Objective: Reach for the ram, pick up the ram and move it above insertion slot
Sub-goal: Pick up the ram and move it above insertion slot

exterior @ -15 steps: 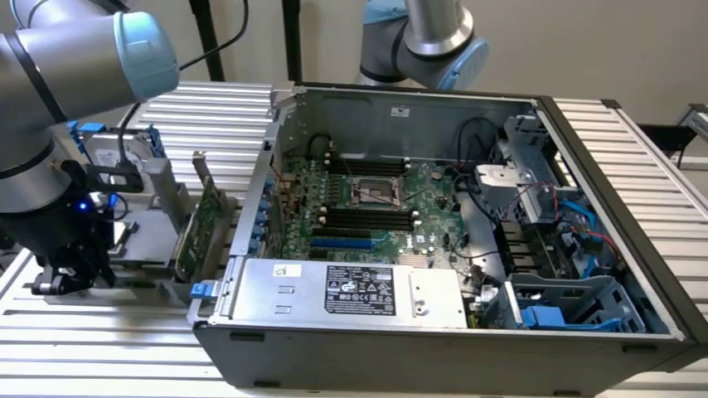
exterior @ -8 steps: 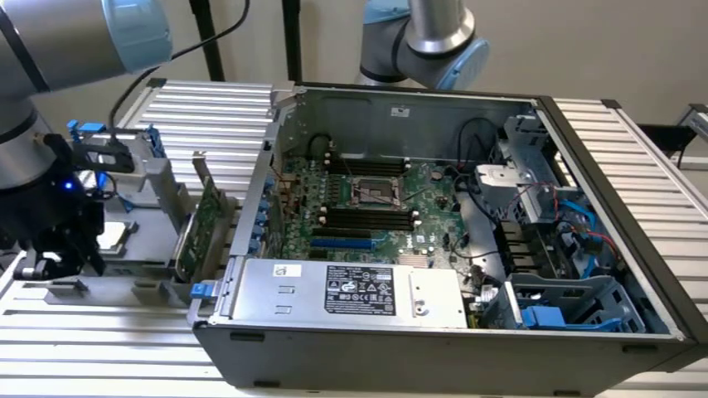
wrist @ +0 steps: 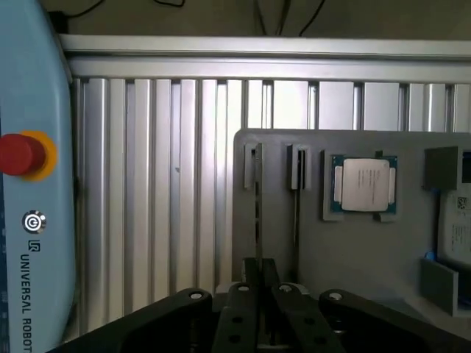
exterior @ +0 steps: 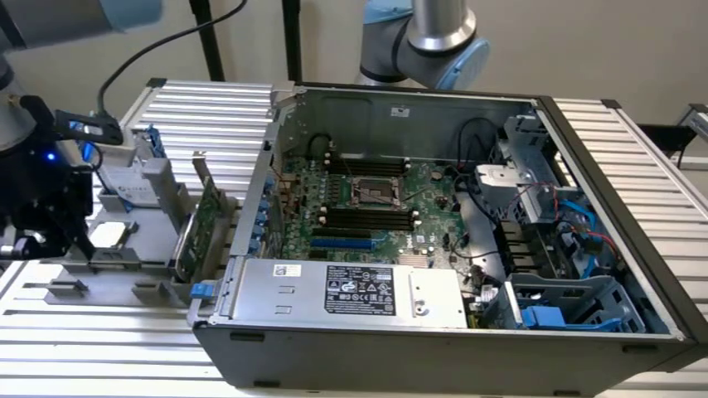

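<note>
The ram (wrist: 257, 209) is held on edge in my gripper, lifted clear of its slot in the grey holder plate (wrist: 353, 257), showing as a thin dark line. My gripper (wrist: 260, 279) sits over its near end, and the two black fingers (wrist: 241, 301) are drawn close against the strip from both sides. In the exterior view my gripper (exterior: 50, 236) hangs low over the grey holder (exterior: 111, 265) at the exterior view's left. The black memory slots (exterior: 366, 222) lie on the motherboard inside the open computer case (exterior: 443, 348), well to the right of the gripper.
A second thin strip (wrist: 296, 206) stands in the neighbouring holder slot, and a processor chip (wrist: 364, 184) lies beside it. A green expansion card (exterior: 205, 224) stands upright between holder and case. A pendant with a red stop button (wrist: 18, 154) lies on the ribbed aluminium table (wrist: 169, 206).
</note>
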Motion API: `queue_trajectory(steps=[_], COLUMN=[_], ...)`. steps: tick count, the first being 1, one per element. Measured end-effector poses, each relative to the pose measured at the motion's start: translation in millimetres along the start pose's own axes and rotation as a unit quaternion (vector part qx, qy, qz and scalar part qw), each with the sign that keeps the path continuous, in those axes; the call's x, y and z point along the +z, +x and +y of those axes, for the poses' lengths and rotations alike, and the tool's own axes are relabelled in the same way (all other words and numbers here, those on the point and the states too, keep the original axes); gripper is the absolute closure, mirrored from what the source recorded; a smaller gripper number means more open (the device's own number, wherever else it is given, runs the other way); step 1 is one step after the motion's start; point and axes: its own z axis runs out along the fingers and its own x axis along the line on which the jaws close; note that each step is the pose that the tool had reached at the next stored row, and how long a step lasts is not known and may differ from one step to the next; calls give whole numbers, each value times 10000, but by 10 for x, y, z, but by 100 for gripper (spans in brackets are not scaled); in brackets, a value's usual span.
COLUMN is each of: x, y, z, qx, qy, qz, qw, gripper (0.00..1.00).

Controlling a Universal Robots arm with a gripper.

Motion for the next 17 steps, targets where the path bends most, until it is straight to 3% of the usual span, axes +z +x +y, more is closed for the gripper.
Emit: queue_trajectory(steps=[9, 17], x=[-419, -710], y=[-8, -11], z=[-137, -420], qx=[0, 0], qy=[0, 0], qz=[0, -12], qw=[10000, 10000], gripper=[86, 86])
